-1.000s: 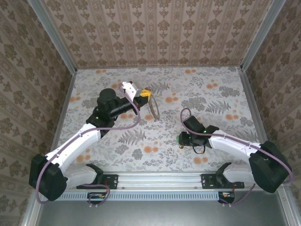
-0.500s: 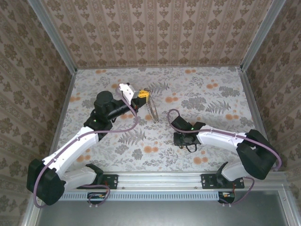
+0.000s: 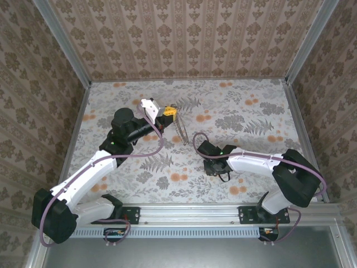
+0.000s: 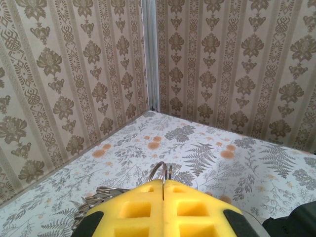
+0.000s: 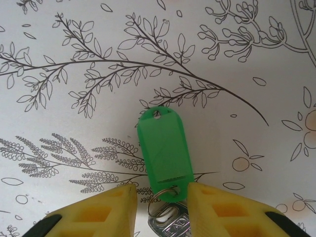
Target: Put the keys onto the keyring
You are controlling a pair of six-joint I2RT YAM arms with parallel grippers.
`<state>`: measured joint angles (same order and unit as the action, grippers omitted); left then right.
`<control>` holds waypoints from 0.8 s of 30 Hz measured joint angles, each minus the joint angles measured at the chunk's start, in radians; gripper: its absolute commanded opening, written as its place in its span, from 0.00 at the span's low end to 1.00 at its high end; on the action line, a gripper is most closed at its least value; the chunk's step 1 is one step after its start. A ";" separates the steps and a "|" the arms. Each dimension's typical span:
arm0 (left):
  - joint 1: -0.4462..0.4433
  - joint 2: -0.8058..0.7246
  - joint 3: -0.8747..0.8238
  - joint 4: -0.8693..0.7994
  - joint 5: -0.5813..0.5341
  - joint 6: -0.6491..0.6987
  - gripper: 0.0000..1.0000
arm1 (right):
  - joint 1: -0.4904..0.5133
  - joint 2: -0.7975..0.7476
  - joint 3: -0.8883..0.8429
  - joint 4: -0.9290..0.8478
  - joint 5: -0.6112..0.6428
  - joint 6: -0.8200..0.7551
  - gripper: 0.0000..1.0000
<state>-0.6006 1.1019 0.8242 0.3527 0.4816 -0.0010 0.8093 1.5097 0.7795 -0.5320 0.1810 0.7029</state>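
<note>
- The left hand (image 4: 164, 190) is clenched; the keyring (image 4: 159, 170), a thin wiry hoop, is pinched between its yellow foam pads (image 4: 136, 210), near the middle of the bench (image 3: 251, 111).
- The silvery key (image 5: 170, 226) lies between the right hand's open fingers; its flat, rounded green plastic tag (image 5: 163, 148) is seen jutting out over the leaf-printed bench.

Toward the far middle of the desk (image 3: 251, 106), the keyring (image 3: 182, 133) hangs from the left gripper (image 3: 171, 112). Nearer and to the right, the right gripper (image 3: 215, 166) sits low over the desk, with the key (image 5: 165, 158) between its fingers.
</note>
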 measured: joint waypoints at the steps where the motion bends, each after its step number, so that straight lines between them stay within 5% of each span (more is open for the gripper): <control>1: 0.000 0.000 0.000 0.000 0.000 0.000 0.00 | 0.000 0.002 0.000 0.000 0.000 0.000 0.33; 24: 0.006 0.000 0.000 0.001 0.003 -0.007 0.00 | 0.002 0.010 0.004 -0.018 0.023 0.000 0.28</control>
<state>-0.5941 1.1019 0.8242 0.3534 0.4847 -0.0082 0.8108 1.5200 0.7837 -0.5495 0.2035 0.7025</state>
